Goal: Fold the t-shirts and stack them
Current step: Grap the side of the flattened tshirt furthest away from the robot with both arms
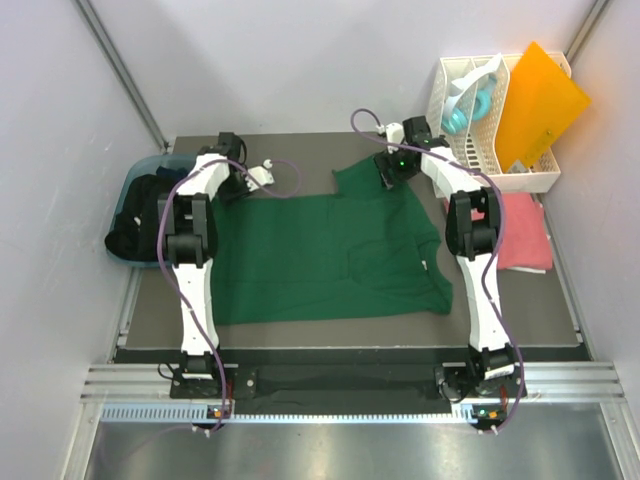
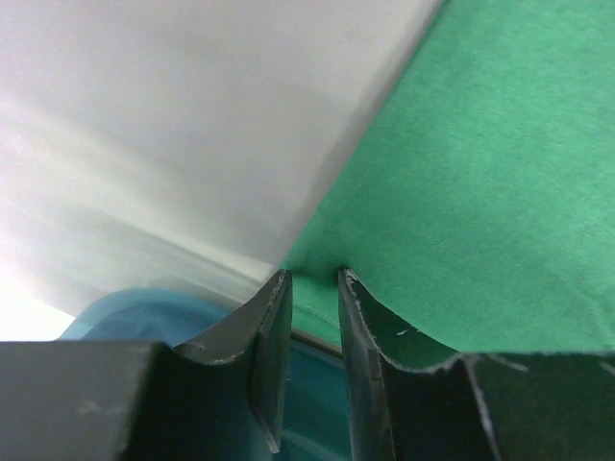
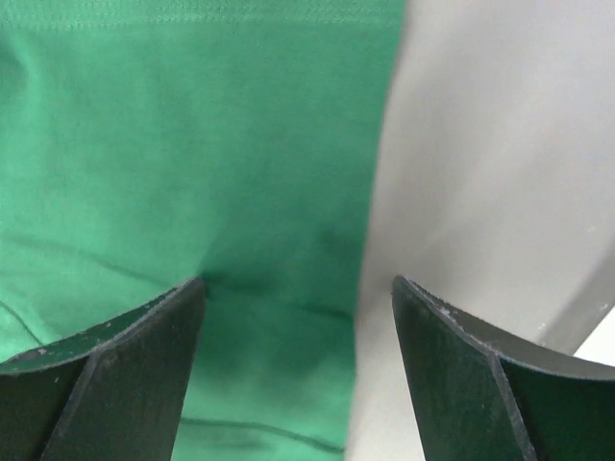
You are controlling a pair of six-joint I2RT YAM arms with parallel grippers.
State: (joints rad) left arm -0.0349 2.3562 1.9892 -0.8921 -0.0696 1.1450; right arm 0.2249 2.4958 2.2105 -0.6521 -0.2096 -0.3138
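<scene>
dark green t-shirt [image 1: 320, 255] is lying flat on the counter [image 1: 300, 150]. left gripper [image 2: 310, 276] is sitting at its far left corner, jaws narrowly apart; whether cloth is caught cannot be told. right gripper [image 3: 298, 283] is hanging open over the far right edge. each should be pinching well inside the hem before lifting.

Walls: pale, plain back wall [image 1: 300, 60], left wall [image 1: 50, 200] and right wall [image 1: 610, 200] close in the work area.
Frame: thin metal struts [image 1: 120, 70] slant up the two far corners.
Counter: dark grey matte counter [image 1: 520, 310], rectangular, wall to wall.
Near edge: ribbed aluminium rails [image 1: 130, 378], then a shiny metal sheet [image 1: 350, 450].
Far right corner: a white slotted rack [image 1: 470, 140].
Light: even and soft, with glare on the metal sheet.
</scene>
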